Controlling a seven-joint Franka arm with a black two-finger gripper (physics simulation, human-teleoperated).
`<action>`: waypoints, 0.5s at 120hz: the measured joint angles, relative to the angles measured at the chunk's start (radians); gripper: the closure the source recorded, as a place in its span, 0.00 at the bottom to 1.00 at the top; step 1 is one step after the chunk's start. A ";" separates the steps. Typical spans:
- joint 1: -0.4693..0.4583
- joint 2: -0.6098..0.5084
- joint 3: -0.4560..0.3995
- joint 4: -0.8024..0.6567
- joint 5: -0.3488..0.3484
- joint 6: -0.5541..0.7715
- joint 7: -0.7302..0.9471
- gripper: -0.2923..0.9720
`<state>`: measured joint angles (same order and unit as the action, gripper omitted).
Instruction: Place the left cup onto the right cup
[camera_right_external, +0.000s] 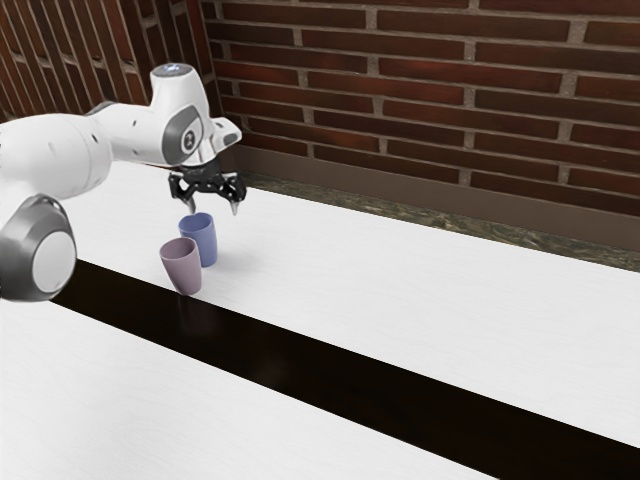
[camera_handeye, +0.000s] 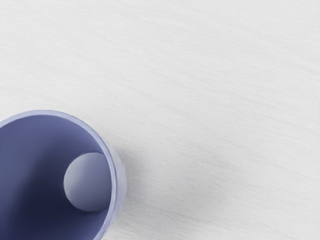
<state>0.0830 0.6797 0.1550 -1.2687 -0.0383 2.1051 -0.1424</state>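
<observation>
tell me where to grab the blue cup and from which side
Probably the rim, from straight above. The blue cup stands upright with its mouth open and no handle, so one finger can go inside and one outside the wall. Choose the wall away from the mauve cup standing close by. The open gripper hangs just above it.

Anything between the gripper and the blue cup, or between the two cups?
Nothing visible. The gripper hangs open just above the blue cup, with only air between them. The mauve cup stands close beside it on the white table, with no other thing near them.
</observation>
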 joint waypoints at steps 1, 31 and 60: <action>0.000 0.002 0.000 0.002 0.000 0.000 0.000 0.23; 0.015 0.041 -0.009 0.043 0.000 0.001 0.012 0.23; 0.029 0.061 -0.015 0.059 -0.001 0.002 0.021 0.23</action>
<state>0.1124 0.7405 0.1396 -1.2101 -0.0391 2.1067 -0.1211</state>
